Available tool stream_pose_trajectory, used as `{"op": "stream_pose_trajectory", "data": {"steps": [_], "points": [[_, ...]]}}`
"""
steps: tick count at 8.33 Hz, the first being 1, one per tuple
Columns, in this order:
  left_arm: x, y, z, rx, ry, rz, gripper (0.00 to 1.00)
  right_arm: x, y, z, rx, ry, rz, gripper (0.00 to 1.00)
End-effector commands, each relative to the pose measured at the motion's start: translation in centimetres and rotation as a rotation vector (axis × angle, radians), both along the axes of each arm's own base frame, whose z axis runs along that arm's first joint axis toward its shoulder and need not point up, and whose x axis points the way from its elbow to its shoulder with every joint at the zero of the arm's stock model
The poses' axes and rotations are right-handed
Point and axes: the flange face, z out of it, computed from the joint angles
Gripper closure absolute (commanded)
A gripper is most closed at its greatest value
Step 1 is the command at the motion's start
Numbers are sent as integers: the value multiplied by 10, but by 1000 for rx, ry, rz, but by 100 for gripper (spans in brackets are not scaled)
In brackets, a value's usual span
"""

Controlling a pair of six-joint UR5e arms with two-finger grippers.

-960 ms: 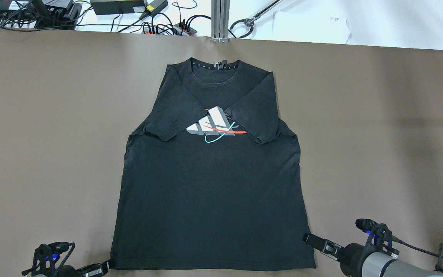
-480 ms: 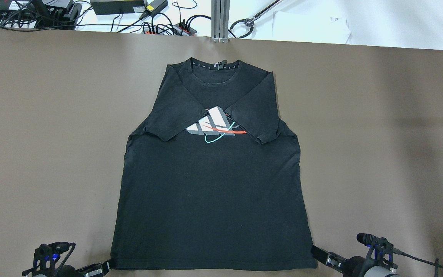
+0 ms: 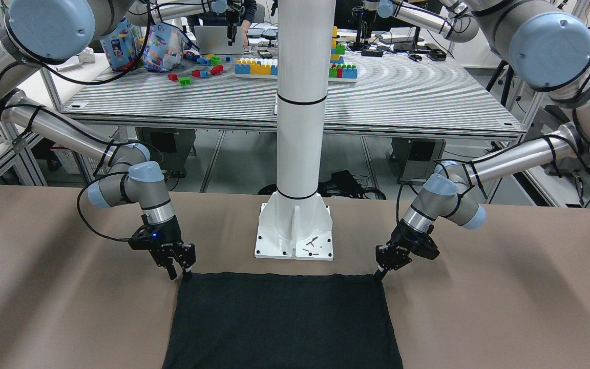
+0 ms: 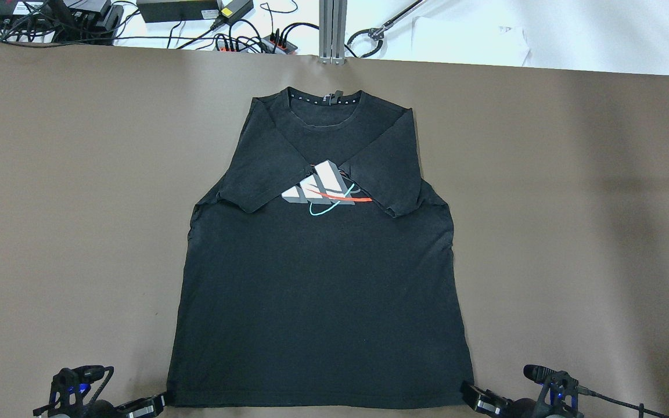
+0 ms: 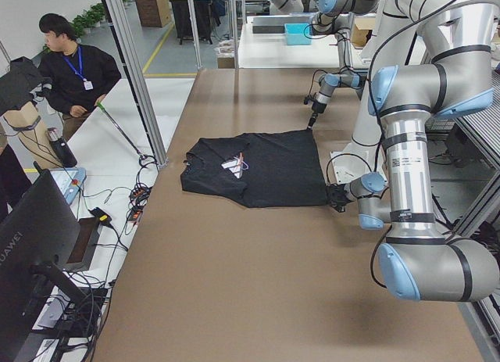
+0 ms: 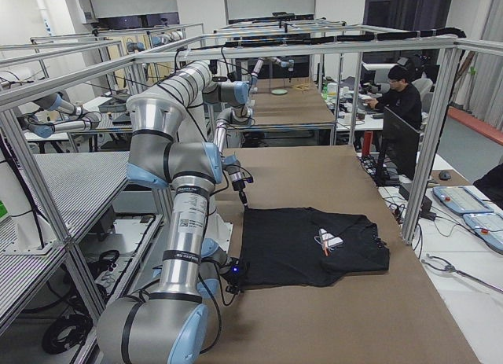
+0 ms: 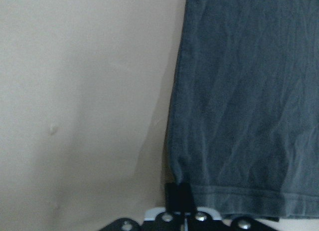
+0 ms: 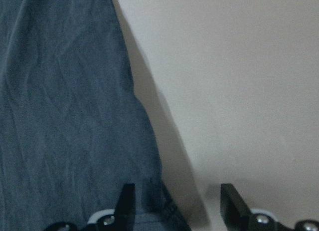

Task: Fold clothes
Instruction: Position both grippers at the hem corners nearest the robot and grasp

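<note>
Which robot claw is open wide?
The right gripper: its fingers stand apart, straddling one corner of the shirt. The left gripper is pinched shut on the other corner.

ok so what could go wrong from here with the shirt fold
1. The right gripper is open with only the tip of the T-shirt hem corner between its fingers; closing may catch a sliver that slips on lifting.
2. The left gripper looks shut on just the other corner's edge, so the hem may rise unevenly.
3. The folded-in sleeves lie loose on the chest and might flip open if the fabric drags.
</note>
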Motion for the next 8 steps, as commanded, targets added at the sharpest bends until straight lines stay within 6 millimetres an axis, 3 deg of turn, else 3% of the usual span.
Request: {"op": "stream_pose_trajectory", "data": {"steps": [1,2,5,6,8], "points": [[1,0,0,0,-1,0,100,-7,8,-5,8,-3,-8,43],[1,0,0,0,1,0,100,-8,13,-6,13,-7,-12,47],[0,0,0,0,1,-1,100,-7,13,-7,16,-9,-10,91],[0,0,0,0,1,-1,100,-7,13,-8,15,-11,-8,100],[-3,-1,-7,-1,15,-3,100,-5,13,-16,15,-28,-8,100]]}}
